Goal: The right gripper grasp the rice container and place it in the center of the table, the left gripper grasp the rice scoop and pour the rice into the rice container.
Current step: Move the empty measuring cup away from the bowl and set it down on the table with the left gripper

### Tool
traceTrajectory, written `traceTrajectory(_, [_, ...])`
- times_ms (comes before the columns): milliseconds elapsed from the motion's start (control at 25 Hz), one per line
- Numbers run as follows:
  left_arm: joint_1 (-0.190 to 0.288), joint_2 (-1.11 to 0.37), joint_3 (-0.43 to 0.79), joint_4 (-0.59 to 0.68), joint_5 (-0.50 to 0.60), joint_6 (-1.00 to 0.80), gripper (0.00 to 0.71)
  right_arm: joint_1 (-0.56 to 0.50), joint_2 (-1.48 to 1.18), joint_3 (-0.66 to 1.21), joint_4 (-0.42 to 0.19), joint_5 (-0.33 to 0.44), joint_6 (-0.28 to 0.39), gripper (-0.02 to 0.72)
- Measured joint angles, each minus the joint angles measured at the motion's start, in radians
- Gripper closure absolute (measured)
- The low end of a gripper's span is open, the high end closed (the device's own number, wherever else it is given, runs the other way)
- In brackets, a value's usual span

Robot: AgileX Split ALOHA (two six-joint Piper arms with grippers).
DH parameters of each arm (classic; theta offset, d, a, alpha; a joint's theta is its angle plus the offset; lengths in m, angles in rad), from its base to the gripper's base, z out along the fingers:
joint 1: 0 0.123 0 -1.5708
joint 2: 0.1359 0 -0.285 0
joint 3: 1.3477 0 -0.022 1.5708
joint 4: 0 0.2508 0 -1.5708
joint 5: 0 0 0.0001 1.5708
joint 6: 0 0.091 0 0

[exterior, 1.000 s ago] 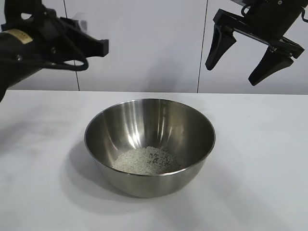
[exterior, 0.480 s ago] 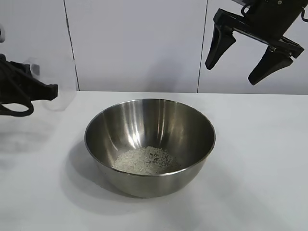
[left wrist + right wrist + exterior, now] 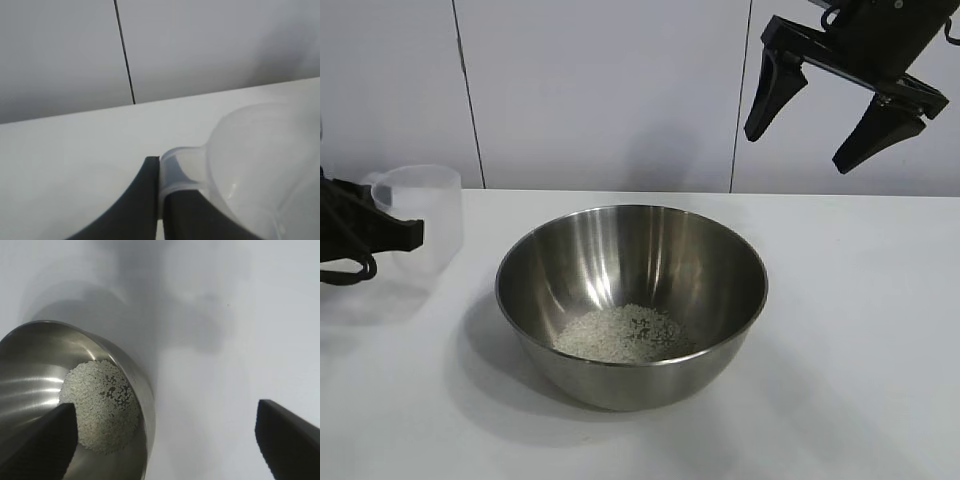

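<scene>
The rice container point(image 3: 620, 240), a large steel bowl, stands mid-table with a pale heap of rice point(image 3: 620, 335) in its bottom. At the far left my left gripper point(image 3: 417, 235) is shut on the handle of the rice scoop point(image 3: 425, 215), a clear cup held upright and looking empty, low over the table point(image 3: 860, 330). The left wrist view shows the handle point(image 3: 182, 170) pinched at the left gripper point(image 3: 161, 175). My right gripper point(image 3: 798, 150) hangs open high at the back right. In its wrist view the right gripper point(image 3: 164, 410) spans the rice container's rim point(image 3: 145, 405) and rice point(image 3: 100, 405).
White wall panels with a dark seam point(image 3: 468, 100) stand behind the table. Bare tabletop lies to the right of the bowl and in front of it.
My left arm has swung down and to the left, away from above the bowl, bringing the scoop upright near the table. The right gripper has stayed in place, open.
</scene>
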Motion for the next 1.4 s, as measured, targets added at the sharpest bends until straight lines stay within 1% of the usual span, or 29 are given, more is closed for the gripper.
traceTrajectory(400, [0.000,0.122,-0.079,0.012,-0.001,-0.006,0.707,0.000,0.000,0.000,0.001,-0.015,0.000,0.042])
traceTrajectory(600, [0.000,0.140,-0.083,0.012,-0.003,-0.006,0.707,0.000,0.000,0.000,0.001,-0.019,0.000,0.042])
traceTrajectory(840, [0.000,0.198,-0.083,0.012,-0.008,-0.012,0.707,0.000,0.000,0.000,0.001,-0.021,0.000,0.042])
traceTrajectory(1080, [0.000,0.201,-0.082,0.011,-0.009,-0.017,0.703,0.000,0.000,0.000,0.001,-0.021,0.000,0.042])
traceTrajectory(1160, [0.000,0.201,-0.077,0.010,-0.009,-0.017,0.672,0.000,0.000,0.000,0.001,-0.021,0.000,0.042])
traceTrajectory(1240, [0.000,0.201,-0.071,0.009,-0.010,-0.017,0.616,0.000,0.000,0.000,0.001,-0.021,0.000,0.042])
traceTrajectory(1400, [0.000,0.201,-0.051,0.008,-0.012,-0.017,0.448,0.000,0.000,0.000,0.001,-0.021,0.000,0.042])
